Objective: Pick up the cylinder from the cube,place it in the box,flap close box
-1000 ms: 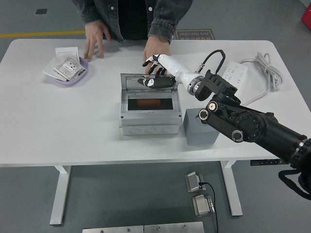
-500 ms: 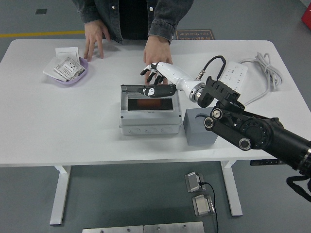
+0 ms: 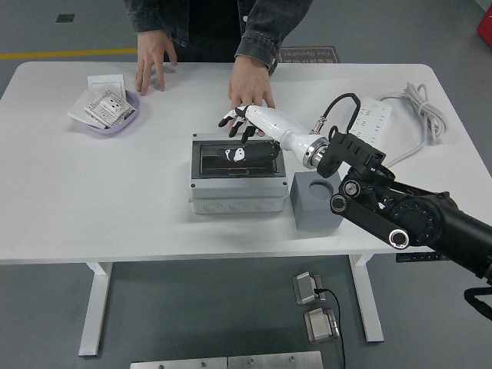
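The grey box (image 3: 234,201) stands mid-table with its dark tinted lid (image 3: 219,163) lying flat over the opening. My right hand (image 3: 237,135) rests on the lid's far right part, fingers spread and holding nothing. Through the lid I cannot make out the cylinder. The grey cube (image 3: 315,204) sits just right of the box, and the round hollow in its top holds nothing. My left arm is out of view.
A person stands at the far side with one hand (image 3: 156,65) flat on the table and the other (image 3: 251,83) just behind my fingers. A purple bowl (image 3: 108,117) of packets sits far left. A white power strip (image 3: 370,115) and cable (image 3: 421,108) lie at right.
The lid has swung down from half raised to flat on the box under my right hand. The reddish cylinder seen inside earlier no longer shows.
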Controlling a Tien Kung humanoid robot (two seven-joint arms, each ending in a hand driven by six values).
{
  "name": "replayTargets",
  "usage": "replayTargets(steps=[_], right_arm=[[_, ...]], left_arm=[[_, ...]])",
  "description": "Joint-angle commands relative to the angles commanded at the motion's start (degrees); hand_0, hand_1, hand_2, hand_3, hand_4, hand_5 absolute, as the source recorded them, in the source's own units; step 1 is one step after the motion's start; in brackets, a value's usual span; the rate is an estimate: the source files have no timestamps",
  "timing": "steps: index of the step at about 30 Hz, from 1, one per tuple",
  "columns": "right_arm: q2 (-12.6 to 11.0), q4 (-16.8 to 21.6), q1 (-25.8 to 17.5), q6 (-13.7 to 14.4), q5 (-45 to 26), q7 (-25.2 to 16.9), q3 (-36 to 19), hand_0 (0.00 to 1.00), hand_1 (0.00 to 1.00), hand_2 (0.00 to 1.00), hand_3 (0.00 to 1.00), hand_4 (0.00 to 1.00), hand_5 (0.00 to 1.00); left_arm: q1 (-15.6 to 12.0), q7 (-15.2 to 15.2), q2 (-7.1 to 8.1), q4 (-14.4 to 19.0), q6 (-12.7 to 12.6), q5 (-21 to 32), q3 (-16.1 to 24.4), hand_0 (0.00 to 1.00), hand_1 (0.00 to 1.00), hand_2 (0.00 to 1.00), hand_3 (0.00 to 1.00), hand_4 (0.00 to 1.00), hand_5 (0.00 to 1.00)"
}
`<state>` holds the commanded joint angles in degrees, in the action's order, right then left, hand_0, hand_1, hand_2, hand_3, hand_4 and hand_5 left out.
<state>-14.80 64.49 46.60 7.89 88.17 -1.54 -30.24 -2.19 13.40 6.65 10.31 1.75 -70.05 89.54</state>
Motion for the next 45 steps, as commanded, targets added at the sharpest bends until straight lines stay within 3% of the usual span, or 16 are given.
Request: replayTargets(steps=[8,20,26,33,39,45], right_arm=[[-1.3,0.3,-3.0,-1.5,2.7,0.3,-5.7,0.486,0.462,0.604,0.736,0.817,0.490],[-3.9,11.8,-15.6,-2.5,12.7,2.1,-21.9,0.488,0.462,0.605,0.738,0.814,0.482],[-2.7,16.4,-21.0,-2.1,14.5,1.3,-30.2,0.495,0.461,0.605,0.737,0.813,0.479],[1.5,20.4,-27.7,-2.4,13.8,-2.0,-39.2,0.488,0.461,0.605,0.744,0.814,0.481],[4.9,21.6,-34.3,0.6,7.0,-7.0,-44.1,0.490,0.461,0.604,0.741,0.813,0.479],[5.9,21.4,-40.4,2.6,-0.6,-10.4,-45.6,0.497,0.461,0.602,0.740,0.814,0.479]], left_arm=[[-0.1,0.1,-0.16,0.0,0.0,0.0,0.1,0.640,0.672,0.651,0.668,0.747,0.300],[-1.4,0.5,-0.44,0.0,-0.1,2.5,-1.0,0.640,0.671,0.650,0.667,0.746,0.299],[-1.8,0.5,-0.69,0.0,-0.1,3.7,-1.6,0.640,0.672,0.650,0.668,0.746,0.299],[-1.4,0.4,-0.55,0.0,-0.1,4.2,-1.9,0.640,0.671,0.651,0.668,0.747,0.301],[-1.3,0.4,0.00,0.0,-0.2,4.5,-2.0,0.639,0.671,0.651,0.668,0.747,0.300],[-1.6,0.4,0.21,0.0,-0.2,5.5,-2.5,0.640,0.671,0.650,0.667,0.745,0.301]])
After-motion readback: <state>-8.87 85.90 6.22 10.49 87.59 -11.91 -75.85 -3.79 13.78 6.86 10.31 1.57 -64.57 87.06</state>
